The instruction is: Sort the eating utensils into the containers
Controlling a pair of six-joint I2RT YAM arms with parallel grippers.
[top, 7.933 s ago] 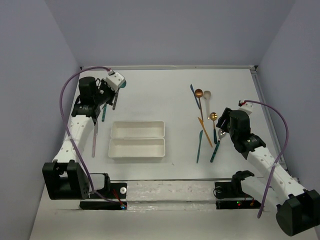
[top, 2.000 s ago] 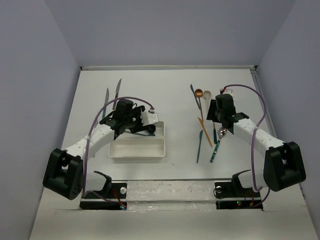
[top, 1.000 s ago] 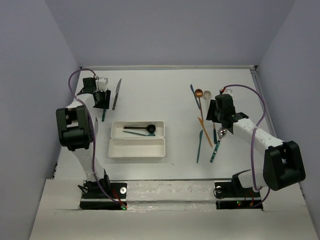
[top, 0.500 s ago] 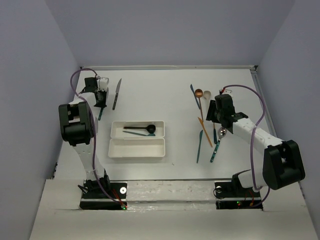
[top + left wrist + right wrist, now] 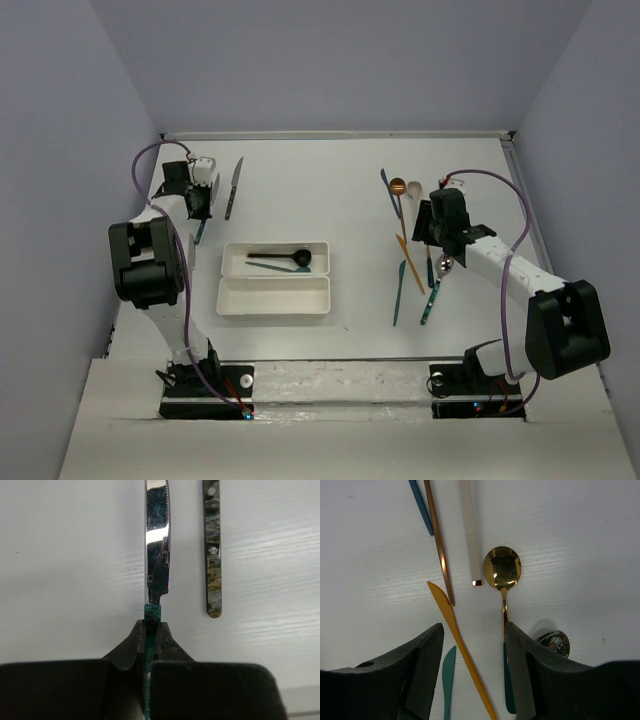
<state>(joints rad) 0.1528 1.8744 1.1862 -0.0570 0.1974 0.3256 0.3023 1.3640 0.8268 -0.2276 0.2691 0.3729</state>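
Observation:
My left gripper [image 5: 151, 625] is shut on the teal handle of a silver-bladed knife [image 5: 157, 555] lying on the table at the far left; in the top view the gripper [image 5: 203, 200] covers most of that knife [image 5: 199, 231]. A dark mottled knife [image 5: 212, 550] lies just right of it. My right gripper [image 5: 472, 635] is open and empty, low over an orange knife [image 5: 462, 645], with a gold spoon [image 5: 502, 570] at its right finger. Two white trays lie mid-table: the far tray [image 5: 235, 252] holds a black spoon [image 5: 285, 258] and a teal utensil; the near tray [image 5: 273, 297] is empty.
Around the right gripper [image 5: 432, 228] lie a copper spoon [image 5: 397, 186], a cream spoon [image 5: 414, 187], a dark blue knife [image 5: 386, 187], a teal knife [image 5: 398, 292] and a silver spoon [image 5: 445, 266]. Walls close the far and side edges.
Two seconds ago my left gripper was over the far tray, where the black spoon now lies. It has since moved to the far-left knives and shut on the teal-handled one. The right arm is still.

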